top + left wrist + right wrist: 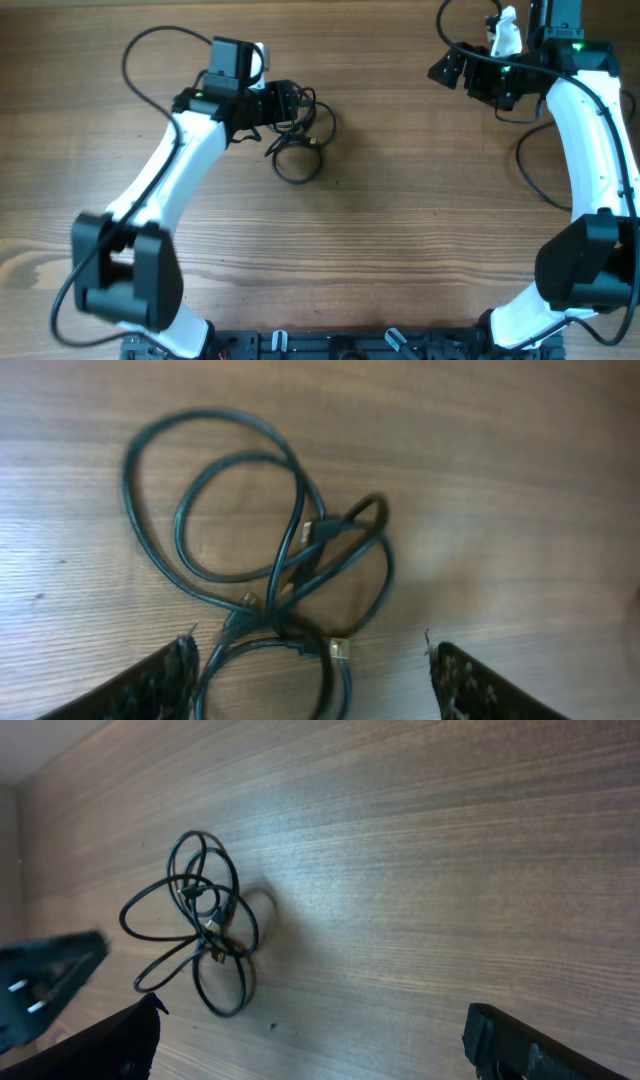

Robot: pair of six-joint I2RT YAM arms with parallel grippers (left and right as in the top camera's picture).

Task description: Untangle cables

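We see black cables (296,565) on a brown bench (400,230) with fine, straight wood grain. The arms (180,165) we see are white with black joints.

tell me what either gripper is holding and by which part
Nothing is held. The left gripper is open over the tangle of thin black cables; the right gripper is open, well away.

The cables (305,560) lie wholly on the bench.
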